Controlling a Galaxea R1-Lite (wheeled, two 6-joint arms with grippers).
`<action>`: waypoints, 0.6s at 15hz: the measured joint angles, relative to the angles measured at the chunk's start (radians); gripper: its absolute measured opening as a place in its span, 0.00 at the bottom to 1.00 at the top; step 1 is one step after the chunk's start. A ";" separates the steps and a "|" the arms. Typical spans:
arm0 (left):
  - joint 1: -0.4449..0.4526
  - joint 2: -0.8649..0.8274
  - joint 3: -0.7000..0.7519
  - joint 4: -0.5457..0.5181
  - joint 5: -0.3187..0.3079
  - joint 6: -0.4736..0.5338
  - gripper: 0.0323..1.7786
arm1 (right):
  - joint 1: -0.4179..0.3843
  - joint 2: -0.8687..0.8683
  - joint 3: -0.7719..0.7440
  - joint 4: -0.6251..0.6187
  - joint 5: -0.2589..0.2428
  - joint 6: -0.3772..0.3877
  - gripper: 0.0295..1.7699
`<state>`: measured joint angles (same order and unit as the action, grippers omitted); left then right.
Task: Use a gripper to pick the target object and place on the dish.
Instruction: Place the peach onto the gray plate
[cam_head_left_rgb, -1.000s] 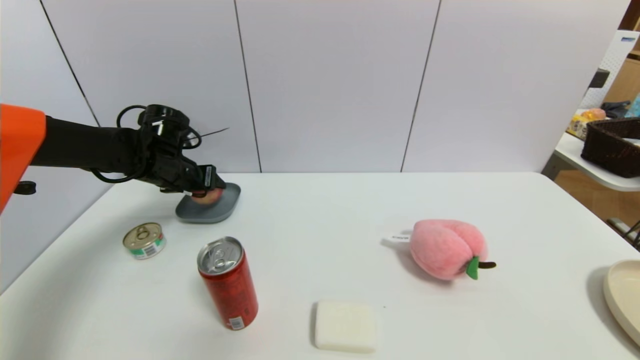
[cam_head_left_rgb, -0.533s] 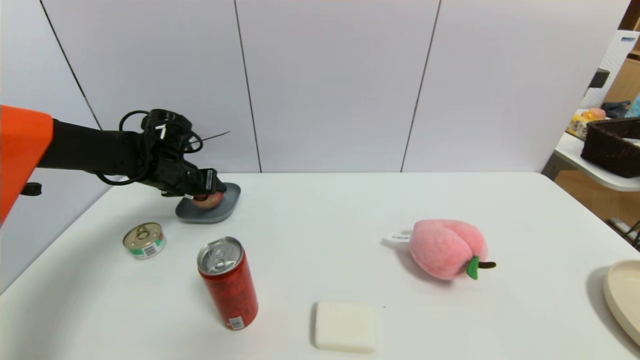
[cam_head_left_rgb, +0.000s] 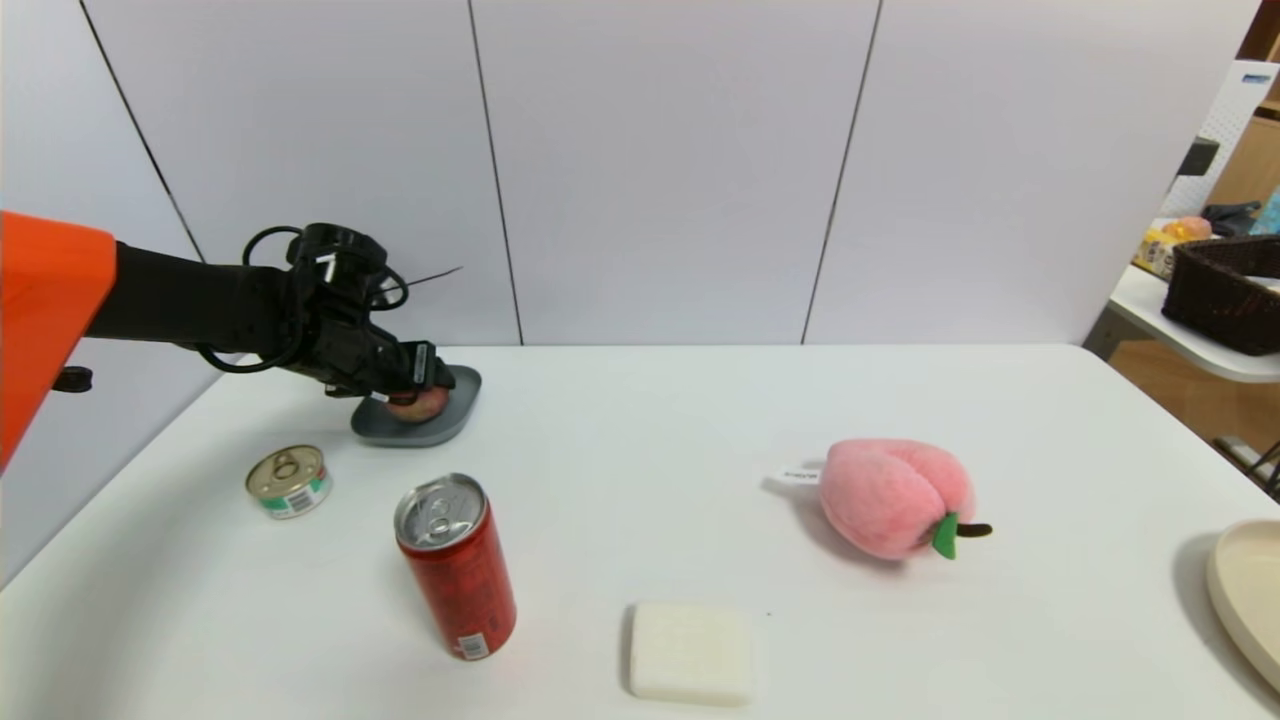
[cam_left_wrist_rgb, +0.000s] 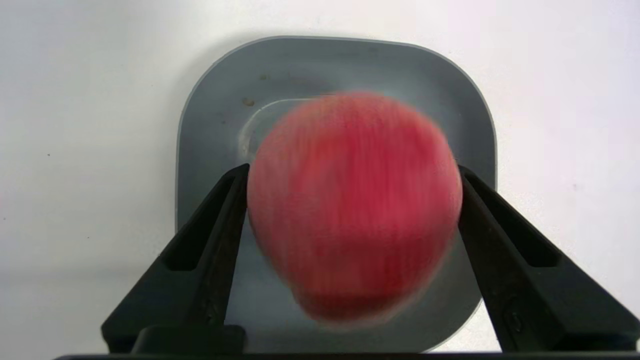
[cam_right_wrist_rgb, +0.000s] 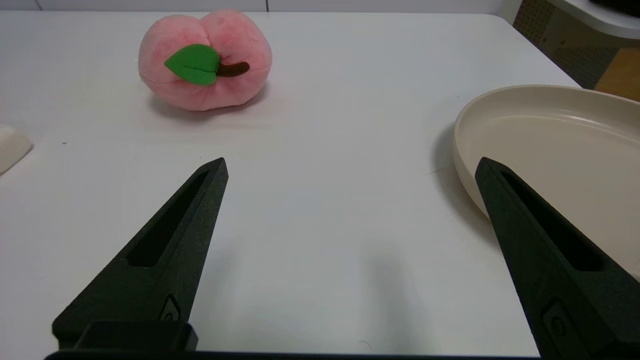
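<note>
At upper left of the head view, the left gripper (cam_head_left_rgb: 432, 385) flanked the apple (cam_head_left_rgb: 418, 404) resting on the grey dish (cam_head_left_rgb: 452, 422), fingers apparently just parting from it; placement looked done, withdrawal remaining. The right gripper (cam_right_wrist_rgb: 350, 167) sat spread, idle.

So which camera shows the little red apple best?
The left wrist view: the apple fills the picture, over the grey dish, between the left pincer's fingers. In the head view the apple is small and partly hidden behind that pincer. The right wrist view does not show it.
</note>
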<state>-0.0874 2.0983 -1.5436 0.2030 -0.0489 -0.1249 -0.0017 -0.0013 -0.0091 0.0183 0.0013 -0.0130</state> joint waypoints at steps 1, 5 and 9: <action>0.000 0.000 0.000 0.000 0.000 0.000 0.79 | 0.000 0.000 0.000 0.000 0.000 0.000 0.97; 0.000 -0.004 0.002 0.000 0.000 0.000 0.86 | 0.000 0.000 0.000 0.000 0.000 0.000 0.97; 0.000 -0.023 0.003 -0.004 0.003 0.000 0.90 | 0.000 0.000 0.000 0.000 0.000 0.000 0.97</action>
<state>-0.0874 2.0749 -1.5409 0.1989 -0.0462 -0.1245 -0.0017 -0.0013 -0.0091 0.0183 0.0013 -0.0130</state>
